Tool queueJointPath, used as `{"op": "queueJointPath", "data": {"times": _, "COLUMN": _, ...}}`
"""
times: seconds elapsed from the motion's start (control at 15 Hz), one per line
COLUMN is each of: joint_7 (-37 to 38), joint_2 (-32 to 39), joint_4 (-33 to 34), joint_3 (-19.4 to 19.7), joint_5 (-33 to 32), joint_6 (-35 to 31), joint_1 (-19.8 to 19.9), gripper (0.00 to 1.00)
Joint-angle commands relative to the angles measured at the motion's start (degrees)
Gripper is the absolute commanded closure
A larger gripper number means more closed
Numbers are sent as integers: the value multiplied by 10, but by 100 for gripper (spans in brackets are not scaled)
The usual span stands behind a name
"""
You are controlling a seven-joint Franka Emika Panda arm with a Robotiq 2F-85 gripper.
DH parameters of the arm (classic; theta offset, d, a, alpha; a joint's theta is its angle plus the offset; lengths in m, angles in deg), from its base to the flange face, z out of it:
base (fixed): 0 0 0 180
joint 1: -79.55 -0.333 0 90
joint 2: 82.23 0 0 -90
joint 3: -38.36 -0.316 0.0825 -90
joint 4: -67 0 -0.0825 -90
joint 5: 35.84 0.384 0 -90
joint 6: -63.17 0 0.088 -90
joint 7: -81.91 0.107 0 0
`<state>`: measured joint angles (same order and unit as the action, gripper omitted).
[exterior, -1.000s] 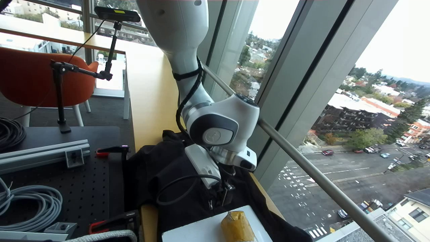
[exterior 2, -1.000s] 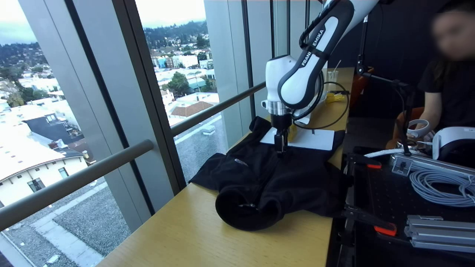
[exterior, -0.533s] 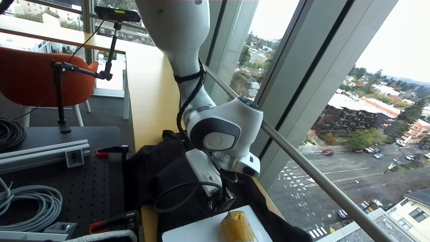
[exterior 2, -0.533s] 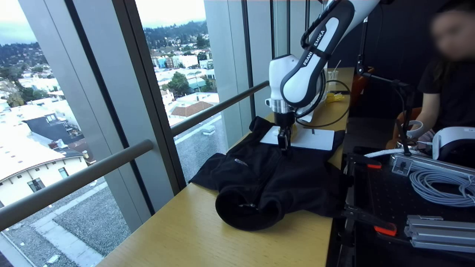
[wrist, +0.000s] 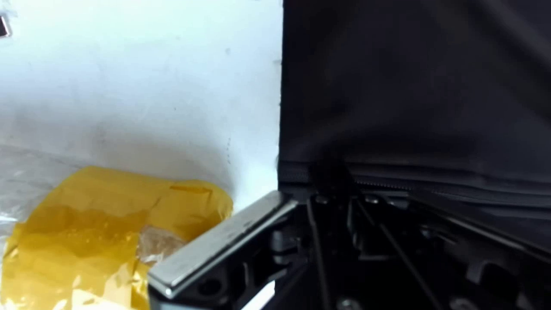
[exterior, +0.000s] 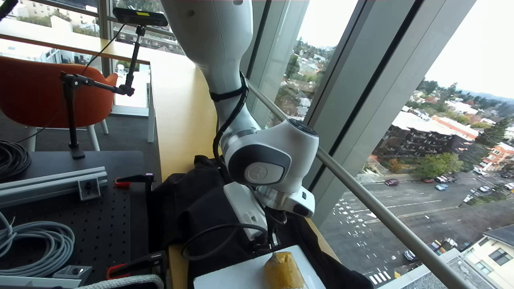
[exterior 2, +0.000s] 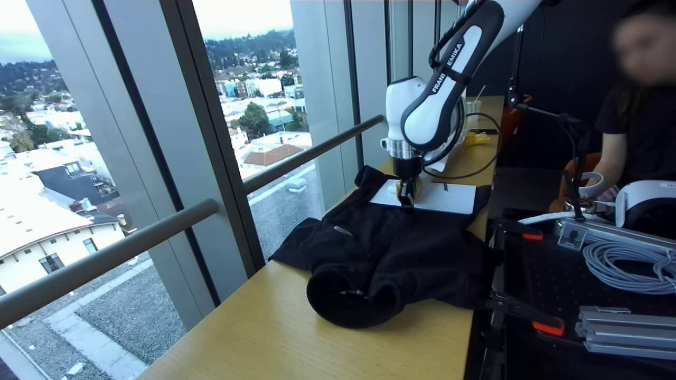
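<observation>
My gripper points down with its fingers drawn together, dark against the cloth; I see nothing between them. Below it lies a black jacket, whose zip runs beneath the fingertips in the wrist view. A white board rests on the jacket, its edge just beside the gripper. On that board sits a bundle wrapped in yellow-brown tape, left of the fingers in the wrist view and partly behind the gripper in an exterior view. Whether the fingertips touch the cloth I cannot tell.
The jacket covers part of a wooden table along the windows, where a metal handrail runs close to the arm. A black pegboard beside it carries clamps, a grey cable coil and aluminium profile. A person sits nearby.
My gripper has shifted a little towards the white board and the taped bundle. Its jaws have gone from open to shut. Board, bundle and jacket have stayed put.
</observation>
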<state>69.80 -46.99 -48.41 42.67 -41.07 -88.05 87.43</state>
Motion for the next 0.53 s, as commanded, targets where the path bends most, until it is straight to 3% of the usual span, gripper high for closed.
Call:
{"op": "queueJointPath", "data": {"times": 0.0, "joint_7": 1, "joint_2": -1, "joint_4": 5, "joint_3": -1, "joint_5": -3, "joint_6": 13, "joint_1": 5, "gripper": 100}}
{"op": "queueJointPath", "data": {"times": 0.47, "joint_7": 3, "joint_2": -6, "joint_4": 8, "joint_3": -3, "joint_5": -8, "joint_6": 15, "joint_1": -5, "gripper": 99}}
